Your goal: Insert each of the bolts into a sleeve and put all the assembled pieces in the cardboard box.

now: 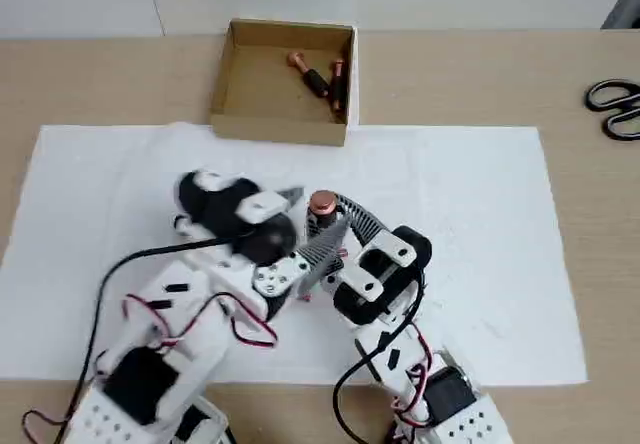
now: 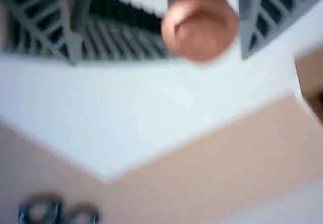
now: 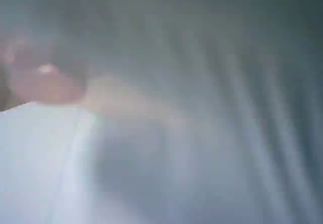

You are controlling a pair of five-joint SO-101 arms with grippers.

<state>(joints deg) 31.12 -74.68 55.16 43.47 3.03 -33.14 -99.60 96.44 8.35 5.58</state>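
Where the bolt was: its copper head (image 1: 322, 202) faced up between the two arms, over the white paper (image 1: 480, 224), on the robot's side of the cardboard box (image 1: 280, 127) and a little apart from the box's near wall.
Sleeve: a dark piece (image 1: 318, 223) just under the head looked like the sleeve. How far the shank sat in it was hidden.
Left arm (image 1: 225, 209): it ended just beside the bolt, on the robot's side of the box's right half.
Left jaws: they were open.
Right arm (image 1: 385, 264): it ended just beside the bolt, on the robot's side of the box's right half.
Right jaws: they were closed around the sleeve.
Box contents: two finished pieces (image 1: 318, 76) lay near the box's right wall.
Step in hand: this was probably seating the bolt in its sleeve.
Doing it well: bolt and sleeve would need to share one line, and the push should run straight down that line until the head met the sleeve's rim. One arm should give up its hold only after that.
Risk: a tilted push could jam the bolt or flick the sleeve loose short of the box.
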